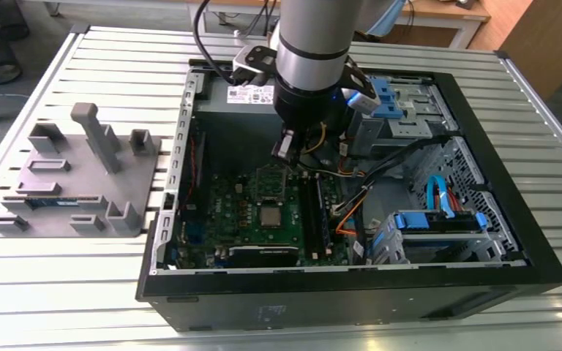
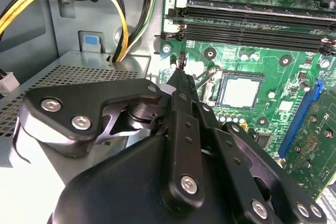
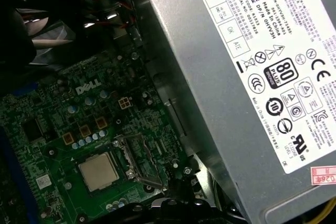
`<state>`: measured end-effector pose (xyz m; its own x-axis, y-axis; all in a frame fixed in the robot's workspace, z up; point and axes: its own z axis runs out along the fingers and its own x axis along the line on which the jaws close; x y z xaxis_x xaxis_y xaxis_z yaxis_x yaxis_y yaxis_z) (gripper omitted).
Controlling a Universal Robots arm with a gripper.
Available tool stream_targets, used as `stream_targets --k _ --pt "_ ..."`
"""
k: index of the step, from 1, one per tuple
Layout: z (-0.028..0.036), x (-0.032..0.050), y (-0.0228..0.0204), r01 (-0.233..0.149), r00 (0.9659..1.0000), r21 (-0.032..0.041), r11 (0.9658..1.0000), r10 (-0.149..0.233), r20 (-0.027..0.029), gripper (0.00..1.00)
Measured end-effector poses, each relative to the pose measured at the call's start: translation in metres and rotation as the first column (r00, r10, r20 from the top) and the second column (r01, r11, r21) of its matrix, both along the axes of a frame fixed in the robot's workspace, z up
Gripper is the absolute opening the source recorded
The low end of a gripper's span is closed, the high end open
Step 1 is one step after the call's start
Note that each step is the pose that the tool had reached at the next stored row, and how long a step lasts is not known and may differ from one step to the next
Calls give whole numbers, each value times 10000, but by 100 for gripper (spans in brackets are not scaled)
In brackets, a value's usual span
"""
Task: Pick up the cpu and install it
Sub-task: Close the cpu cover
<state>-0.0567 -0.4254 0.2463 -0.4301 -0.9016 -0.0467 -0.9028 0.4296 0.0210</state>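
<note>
In the exterior view an open black computer case [image 1: 350,292] lies on a ribbed metal surface [image 1: 66,292]. Inside it is a green motherboard [image 1: 232,212] with many small parts. The cpu [image 1: 271,216], a small flat square with a dull silvery top, lies in its socket near the middle of the board. The thick grey round arm [image 1: 310,51] comes down from above into the case, and the gripper [image 1: 288,150] hangs above the board, on the far side of the cpu and apart from it. To the exterior view's left, a grey moulded holder [image 1: 76,175] with upright posts and slots stands on the surface outside the case. Blue drive brackets [image 1: 437,219] and bundled cables crowd the exterior view's right part of the case.

In the second wrist view the black matte fingers [image 2: 181,85] are together, with their tips meeting in one narrow point and nothing between them. The point is above the board, just beside the silver socket frame [image 2: 207,80]. The cpu [image 2: 240,91] sits flat inside the frame, its smooth metal top uncovered. Long dark memory slots [image 2: 252,19] run beyond it, and yellow wires [image 2: 123,30] curve over a perforated grey metal box [image 2: 79,66].

In the first wrist view the cpu [image 3: 98,171] lies flat in the socket, with the open frame [image 3: 139,161] beside it. The smooth grey power supply wall [image 3: 220,119] with its white label stands close along the board edge, so the room there is narrow.
</note>
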Motion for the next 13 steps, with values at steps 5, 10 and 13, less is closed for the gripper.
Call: stream_targets --k 5,10,13 --pt "8 1 -3 -2 10000 0 10000 2 0 11" --pt "17 0 -6 -4 10000 1 10000 4 1 11" --pt "20 1 -10 -12 10000 -2 10000 12 -1 11"
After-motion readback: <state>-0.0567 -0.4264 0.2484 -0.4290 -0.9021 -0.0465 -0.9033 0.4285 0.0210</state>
